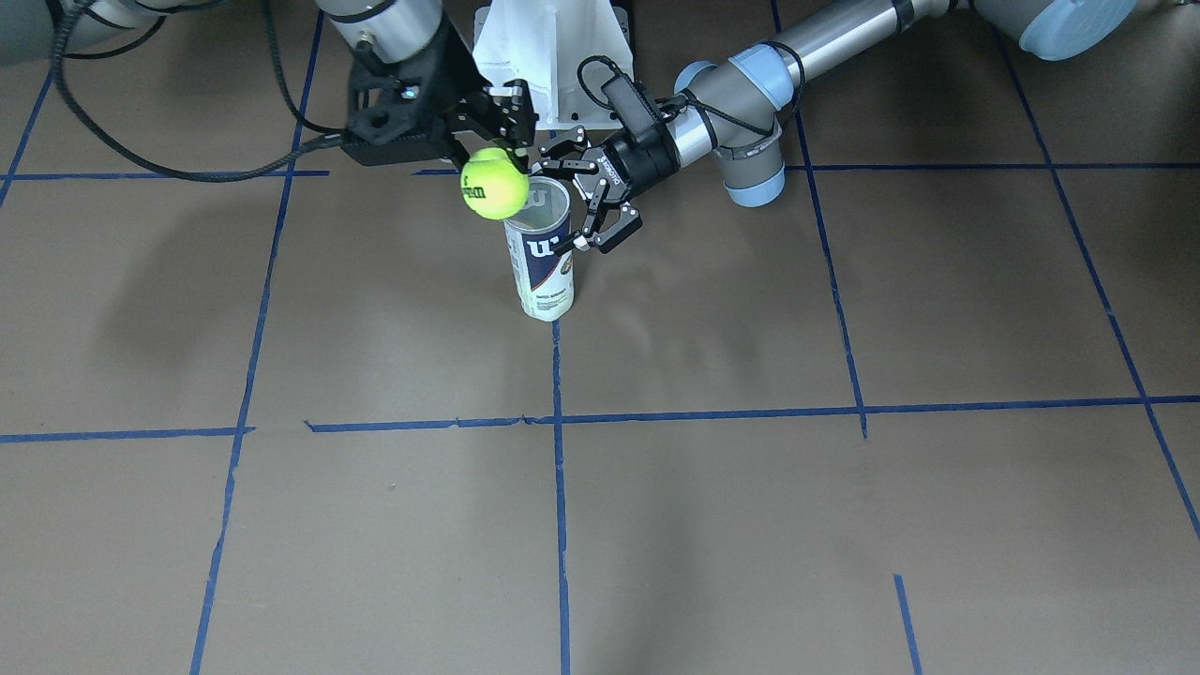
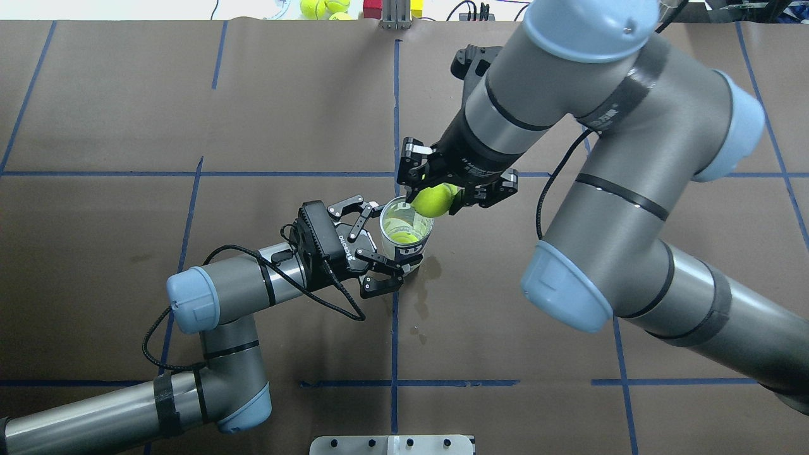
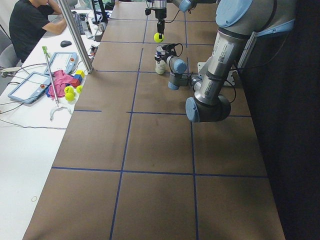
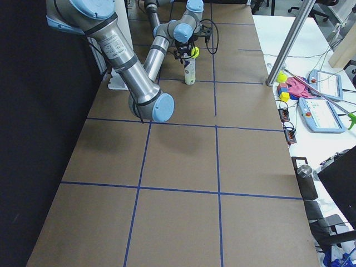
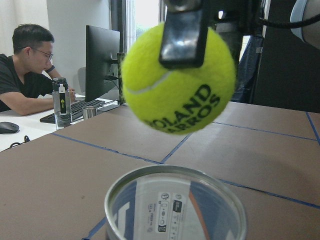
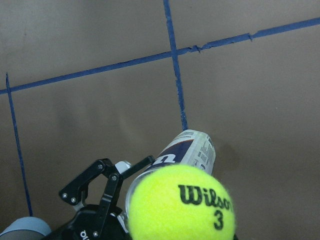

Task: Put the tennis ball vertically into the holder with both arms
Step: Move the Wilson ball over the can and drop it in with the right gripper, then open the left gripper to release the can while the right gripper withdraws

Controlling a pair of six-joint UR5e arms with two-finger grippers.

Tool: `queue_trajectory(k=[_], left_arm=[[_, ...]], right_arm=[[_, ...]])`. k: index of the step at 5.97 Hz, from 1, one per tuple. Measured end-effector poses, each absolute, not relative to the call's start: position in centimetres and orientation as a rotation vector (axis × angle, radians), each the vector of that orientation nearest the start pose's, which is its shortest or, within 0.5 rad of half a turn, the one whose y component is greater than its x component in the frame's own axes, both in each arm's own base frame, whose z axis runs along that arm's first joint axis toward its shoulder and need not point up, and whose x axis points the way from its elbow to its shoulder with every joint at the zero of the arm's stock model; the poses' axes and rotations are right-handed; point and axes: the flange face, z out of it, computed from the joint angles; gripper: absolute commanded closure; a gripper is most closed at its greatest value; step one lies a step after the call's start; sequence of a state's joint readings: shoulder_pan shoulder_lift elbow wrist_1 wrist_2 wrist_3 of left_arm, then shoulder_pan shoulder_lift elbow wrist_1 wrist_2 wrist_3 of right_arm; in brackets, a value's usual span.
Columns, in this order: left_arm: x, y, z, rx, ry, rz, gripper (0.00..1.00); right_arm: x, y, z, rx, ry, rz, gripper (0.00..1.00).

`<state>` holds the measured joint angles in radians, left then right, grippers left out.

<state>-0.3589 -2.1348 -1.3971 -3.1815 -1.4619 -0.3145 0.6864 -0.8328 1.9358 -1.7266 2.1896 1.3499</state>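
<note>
The right hand (image 2: 435,192) points straight down, pinching the tennis ball (image 2: 430,202). The left hand (image 2: 379,243) lies level, jaws spread wide.

In the right wrist view the can's (image 6: 192,150) mouth is largely hidden by the ball (image 6: 182,205), itself cut by the lower edge. In the left wrist view the can's body is cropped.

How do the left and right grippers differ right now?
The black right gripper points down, shut on the fuzzy yellow-green tennis ball. The black left gripper reaches in sideways, fingers spread open flanking the clear plastic can. Both are at the can's top.
</note>
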Motion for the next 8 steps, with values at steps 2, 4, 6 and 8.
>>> queue_trajectory(k=[2,4,6,8], left_arm=[[54.7,-35.9,24.0,1.515,1.351,0.464,0.00],[54.7,-35.9,24.0,1.515,1.350,0.465,0.00],[54.6,-35.9,24.1,1.516,1.349,0.464,0.00],[54.6,-36.0,24.0,1.518,1.349,0.462,0.00]], right_arm=[[-42.1,-43.0,8.8,-0.121,-1.063,0.119,0.82],[-43.5,-43.4,8.6,-0.128,-1.050,0.116,0.12],[-45.0,-42.8,8.3,-0.094,-1.032,0.126,0.01],[-45.4,-42.6,8.2,-0.078,-1.026,0.134,0.01]])
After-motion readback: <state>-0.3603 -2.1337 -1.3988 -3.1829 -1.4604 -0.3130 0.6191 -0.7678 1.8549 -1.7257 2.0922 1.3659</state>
